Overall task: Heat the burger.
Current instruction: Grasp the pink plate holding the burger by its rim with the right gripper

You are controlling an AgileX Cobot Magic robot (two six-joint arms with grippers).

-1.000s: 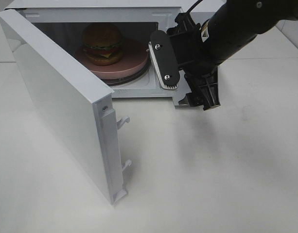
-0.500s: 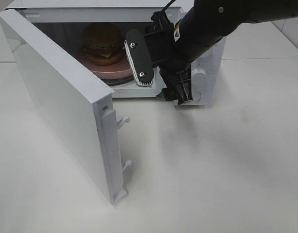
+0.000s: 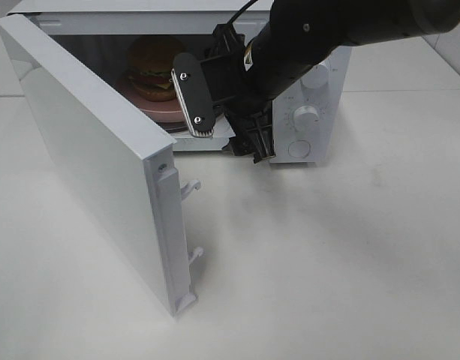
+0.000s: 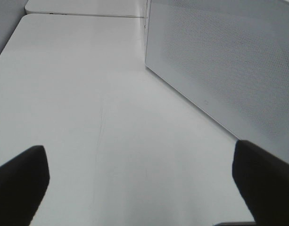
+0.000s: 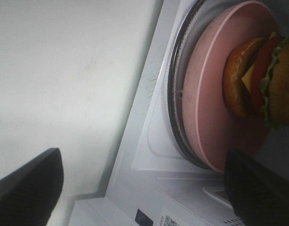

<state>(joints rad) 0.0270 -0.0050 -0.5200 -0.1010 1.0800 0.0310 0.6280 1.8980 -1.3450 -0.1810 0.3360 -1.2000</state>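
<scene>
Sitting inside the microwave [image 3: 124, 22] cavity: the burger [image 3: 156, 64], on a pink plate [image 3: 153, 103] that rests on the glass turntable [image 5: 175, 94], toward the far left of the cavity. Door [image 3: 87, 150] is swung wide open, hinged on the left, its free edge with two latch hooks [image 3: 190, 187] pointing to the near side. What blocks the mouth is the right gripper [image 3: 226, 124]: it hangs at the front opening, right of the burger, apart from both plate and burger. Its arm [image 3: 327, 30] hides the cavity's right part and some of the control panel from the high camera. Jaws spread wide, nothing between them; the white-padded finger [image 3: 193, 94] sits in front of the plate's right rim. Knobs [image 3: 306, 116] show on the panel, right of the gripper. Left gripper [image 4: 142, 188] is out of the high view; its wrist camera shows jaws released too, holding nothing, over the table [image 4: 78, 94], with the door's perforated outer face just ahead.
</scene>
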